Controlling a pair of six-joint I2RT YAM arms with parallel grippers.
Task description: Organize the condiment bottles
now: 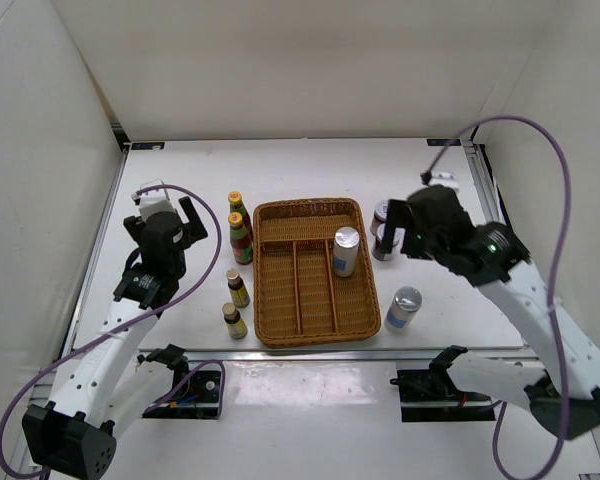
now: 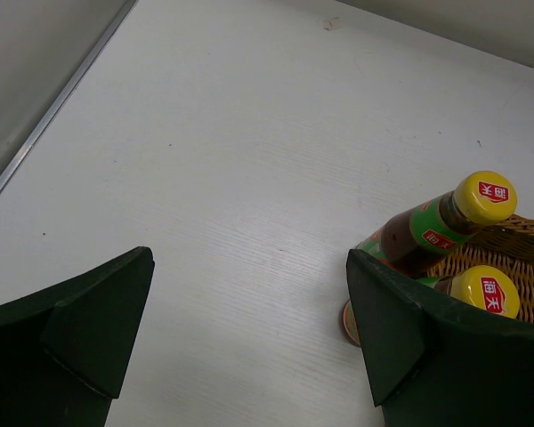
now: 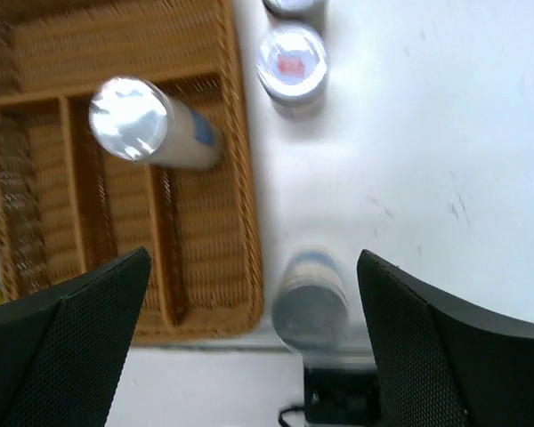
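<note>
White table (image 1: 310,165), walled in white on three sides. Item 1: brown wicker tray (image 1: 316,203), centre of table, with one cross compartment at the far end and three long ones nearer. Item 2: two red sauce bottles (image 1: 241,236), yellow caps, upright, close together just beside the tray's far left corner. Item 3: two small brown bottles (image 1: 238,289), upright on the table left of the tray's near half, slightly apart. Item 4: silver-topped shaker (image 1: 345,251), standing inside the tray's rightmost long compartment, at its far end. Item 5: second shaker (image 1: 403,308), on the table just right of the tray's near right corner. Item 6: two white-lidded jars (image 1: 383,213), side by side right of the tray's far right corner, partly under the right arm. Left gripper (image 2: 249,258): fingers spread wide, empty, above bare table left of the sauce bottles. Right gripper (image 3: 254,256): fingers spread wide, empty, above the tray's right edge, between the jars and the second shaker.
</note>
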